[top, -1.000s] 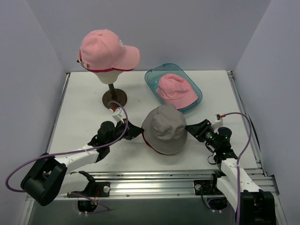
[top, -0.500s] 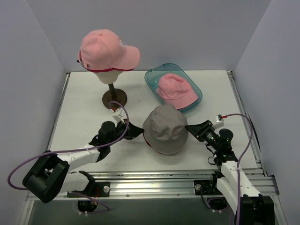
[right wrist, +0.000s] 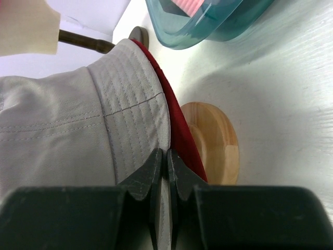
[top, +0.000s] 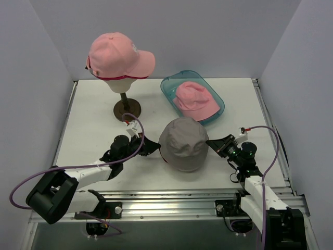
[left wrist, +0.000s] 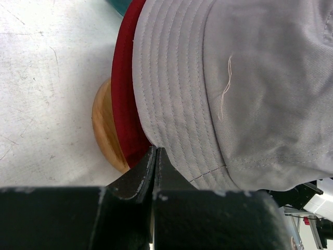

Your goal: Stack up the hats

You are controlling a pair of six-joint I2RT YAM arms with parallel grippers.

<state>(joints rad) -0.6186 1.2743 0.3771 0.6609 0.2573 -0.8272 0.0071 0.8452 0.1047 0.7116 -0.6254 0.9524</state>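
The left claw (top: pixel 154 147) and right claw (top: pixel 210 141) are clenching opposite brim edges of the grey-and-red hat (top: pixel 183 140) — it is lying between them.

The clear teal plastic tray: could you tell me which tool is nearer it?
Right. The right tool pinches the grey fabric bucket hat near the tray; the left tool pinches its opposite brim, farther off.

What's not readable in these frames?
- Top view: grey-and-red hat covers whatever it sits on; wrist views show only part of a wooden disc.
- Top view: pink cap hides what lies under it, bar a dark red rim.
- Right wrist: teal tray, contents cut off by the top edge.
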